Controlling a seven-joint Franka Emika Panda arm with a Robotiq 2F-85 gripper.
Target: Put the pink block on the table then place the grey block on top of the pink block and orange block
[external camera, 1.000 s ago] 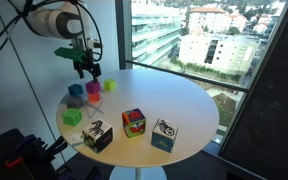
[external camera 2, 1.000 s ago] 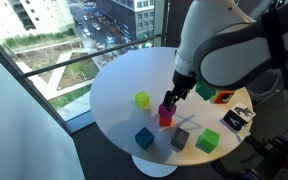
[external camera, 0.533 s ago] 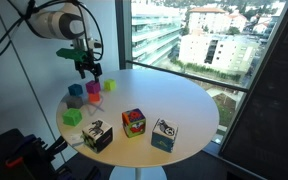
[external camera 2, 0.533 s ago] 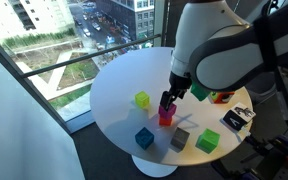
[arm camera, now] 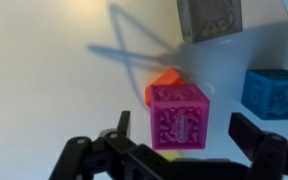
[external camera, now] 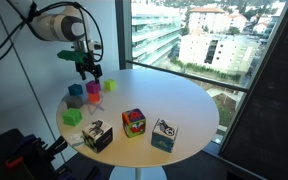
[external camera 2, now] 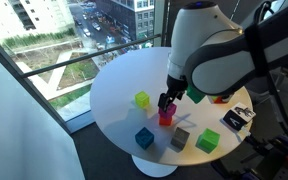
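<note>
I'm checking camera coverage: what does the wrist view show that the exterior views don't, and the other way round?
Wrist, just closer up: the claw open, jaws clear of the pink block on both sides, the orange block showing from under it. Exterior only: the green block, the patterned cubes and the round outline of the table. Both: the pink block, the yellow-green block, the grey block and the blue block.

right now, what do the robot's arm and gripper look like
The arm is glossy white, built of fat rounded links with dark sections at the joints. The gripper is matt black, with two angular, linkage-style fingers. No markings are legible.
</note>
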